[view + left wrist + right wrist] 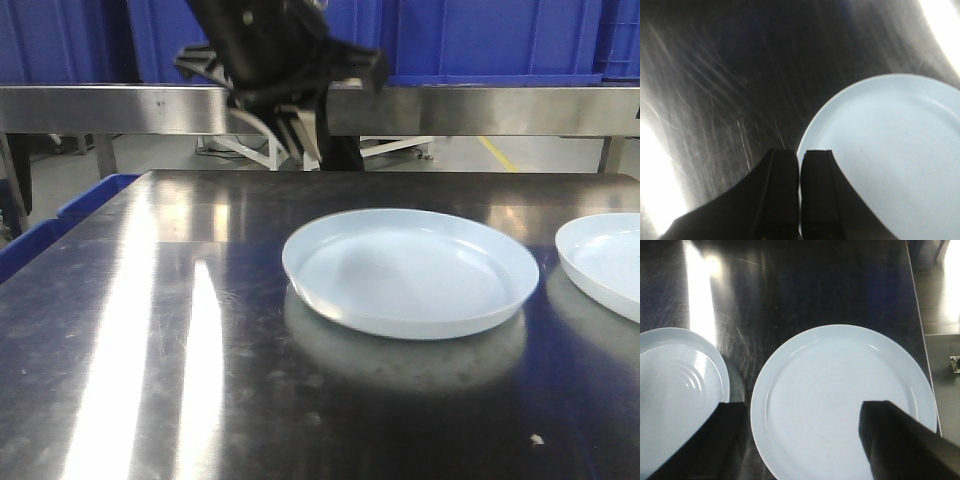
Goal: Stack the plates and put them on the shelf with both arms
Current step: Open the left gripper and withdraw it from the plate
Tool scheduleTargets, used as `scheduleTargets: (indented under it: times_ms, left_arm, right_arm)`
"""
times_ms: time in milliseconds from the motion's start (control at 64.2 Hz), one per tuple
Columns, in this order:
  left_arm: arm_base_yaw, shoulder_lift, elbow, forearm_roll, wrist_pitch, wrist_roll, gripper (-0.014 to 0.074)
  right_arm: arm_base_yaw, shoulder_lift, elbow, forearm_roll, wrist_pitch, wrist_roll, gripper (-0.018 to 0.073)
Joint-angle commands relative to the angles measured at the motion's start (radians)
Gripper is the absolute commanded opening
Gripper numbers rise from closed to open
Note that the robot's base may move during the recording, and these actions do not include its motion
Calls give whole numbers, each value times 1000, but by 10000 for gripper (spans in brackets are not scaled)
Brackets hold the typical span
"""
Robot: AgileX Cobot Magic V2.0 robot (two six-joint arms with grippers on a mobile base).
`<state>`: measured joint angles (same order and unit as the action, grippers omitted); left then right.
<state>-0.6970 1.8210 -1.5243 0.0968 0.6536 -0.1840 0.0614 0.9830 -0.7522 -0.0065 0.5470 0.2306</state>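
your two plates both lie flat on the steel bench [150,330], side by side, not stacked. the left plate [410,270] sits near the middle of the front view. the right plate [605,262] is cut off by that view's right edge, and a strip of bare bench shows between their rims.

your left end effector [800,154] has its two fingers [782,190] closed up to a hairline slit, with nothing held between them. in the left wrist view the fingertips sit right at the left plate's rim and the plate spreads off to the right. you can't tell from that view whether they touch the rim or hang above it. in the front view the left arm [270,50] hangs from the top of the picture over the middle-left part of the bench, behind the left plate.

your right end effector [802,410] is spread wide and grips nothing. one finger [715,445] shows at the lower left of the right wrist view and the other at the lower right. the right plate lies below it, between the two, and the right-hand one overlaps the plate's inside in the picture. the left plate shows at that view's left edge, its rim near the right plate's but apart from it. the right plate lies close to the bench's right edge.

behind the bench you have a steel rail [480,108], with blue crates [480,35] beyond it.
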Motion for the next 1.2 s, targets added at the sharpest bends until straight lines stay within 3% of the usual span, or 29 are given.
scheduleTargets:
  times_ms: [0, 156, 296, 405, 669, 950, 1183]
  left_arm:
    - [13, -119, -47, 11, -58, -25, 98]
    - [72, -232, -40, 40, -80, -67, 98]
    - [146, -340, 12, 127, -80, -120, 98]
    - [244, -460, 138, 154, -157, -176, 98]
    - [394, -689, 475, 143, -296, -214, 98]
    - [415, -902, 873, 139, -432, -214, 98]
    - [415, -993, 1055, 135, -557, -214, 98]
  right_arm:
    - [-1, -10, -38, -13, -63, -1, 568]
    - [-1, -10, -38, -13, -66, -1, 568]
    - [-1, -10, -38, -13, -66, -1, 568]
    - [-1, -10, -38, -13, -66, -1, 568]
    - [-1, -10, -38, -13, -66, -1, 568]
    - [-1, -10, -38, -13, -61, -1, 568]
    - [-1, -10, -38, -13, -57, -1, 568]
